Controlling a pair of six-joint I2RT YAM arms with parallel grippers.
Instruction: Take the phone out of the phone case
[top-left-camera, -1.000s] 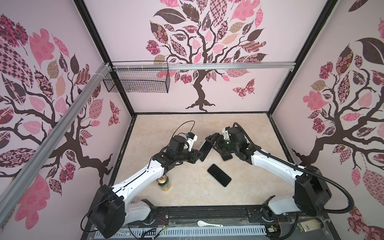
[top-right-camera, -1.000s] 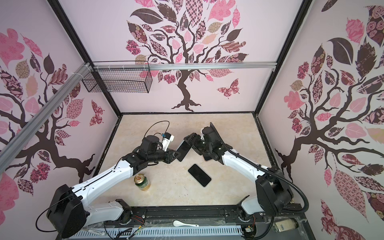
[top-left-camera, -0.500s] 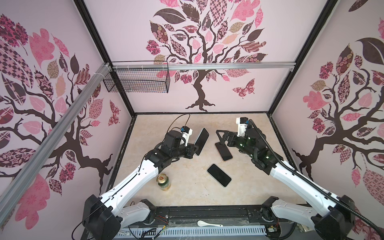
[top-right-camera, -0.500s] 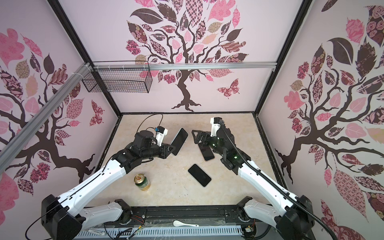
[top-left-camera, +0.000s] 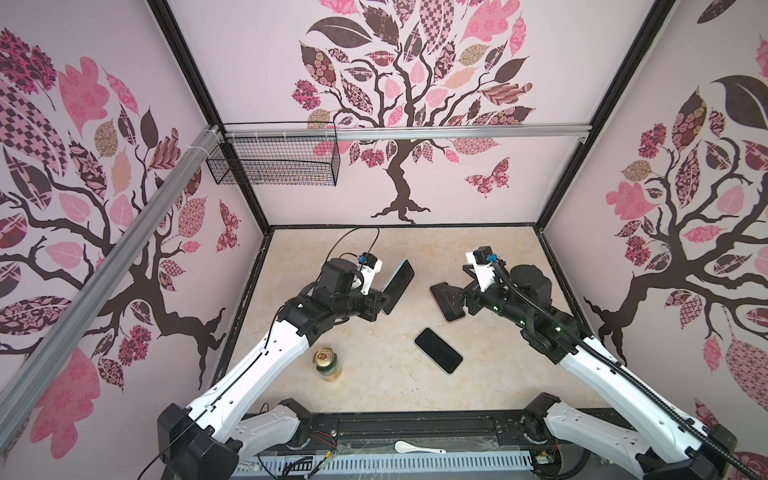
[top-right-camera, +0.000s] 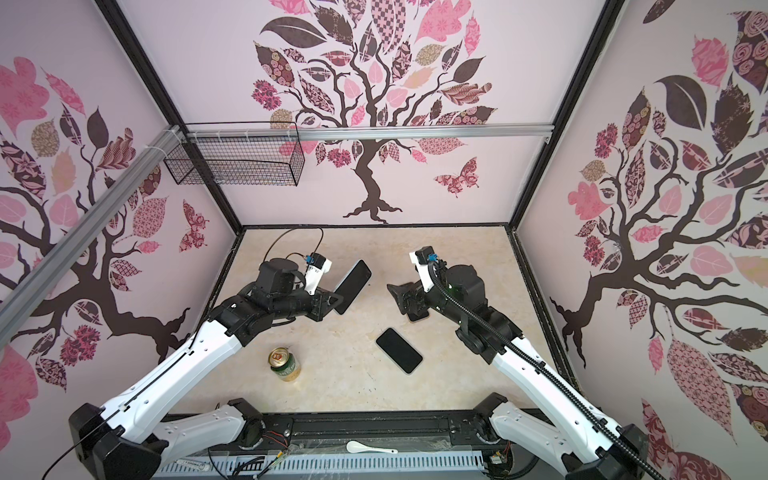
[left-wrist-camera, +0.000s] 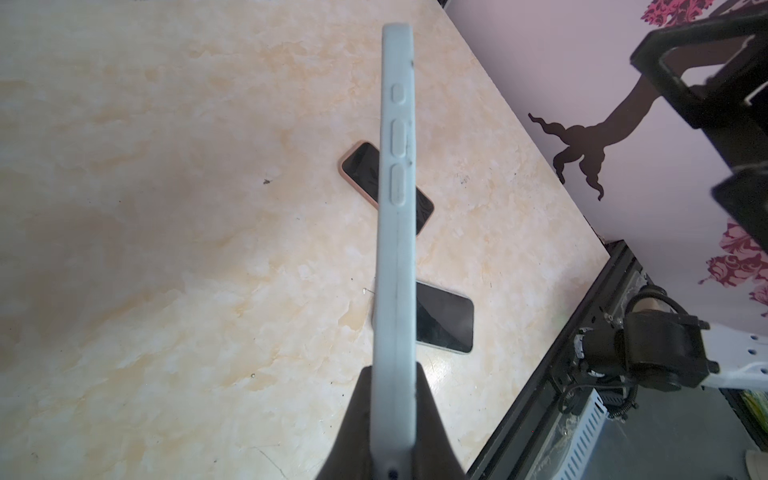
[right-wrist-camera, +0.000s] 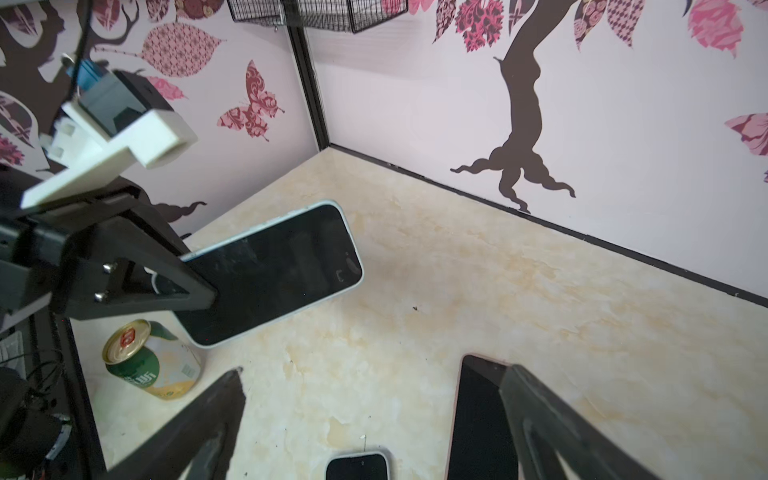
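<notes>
The left gripper (left-wrist-camera: 392, 376) is squeezed tight on one end of the pale blue rubbery phone case (left-wrist-camera: 397, 208). It holds the case up off the beige marble table (top-left-camera: 365, 249), tilted, with the dark face turned toward the right gripper (right-wrist-camera: 372, 374).

The right gripper's jaws stand wide apart and hold nothing. Right under them, flat on the table, lies a black phone with a pink rim (left-wrist-camera: 360, 166).

The phone is still in the case. It is clear that the case is not empty, because its face is dark and shiny.

Next, the right gripper likely needs to reach over to the case in the left gripper. The left gripper then has to keep holding the case while the phone is taken out.
</notes>
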